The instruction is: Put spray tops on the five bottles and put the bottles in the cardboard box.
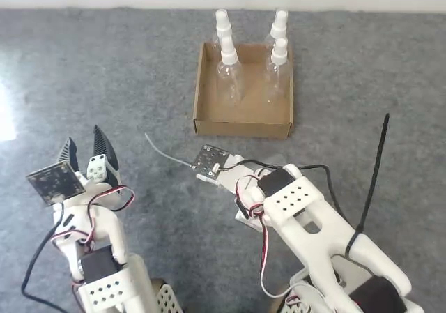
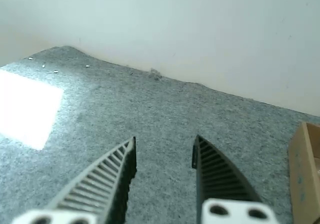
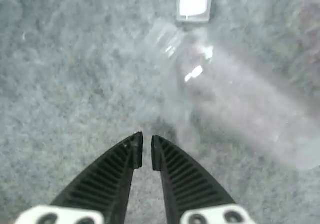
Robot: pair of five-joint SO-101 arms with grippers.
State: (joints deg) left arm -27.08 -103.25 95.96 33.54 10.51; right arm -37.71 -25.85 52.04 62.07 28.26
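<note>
High view, left pincer (image 1: 83,137) part open and holding nothing, cardboard box (image 1: 240,127) well ahead and to its right, four capped bottles (image 1: 228,69) upright at it, right wrist view, right pincer (image 3: 146,136) nearly closed on nothing, clear bottle (image 3: 235,99) lying just beyond its tips.

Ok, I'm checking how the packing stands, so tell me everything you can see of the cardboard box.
The cardboard box is a shallow, open-topped brown tray, roughly square, with low walls and no lid showing. It lies flat on the grey carpet, at its far side, midway across. Four clear bottles with white spray tops stand upright: the near two plainly inside it, the far two by its back wall, inside or behind I cannot tell. Nothing else touches it.
</note>
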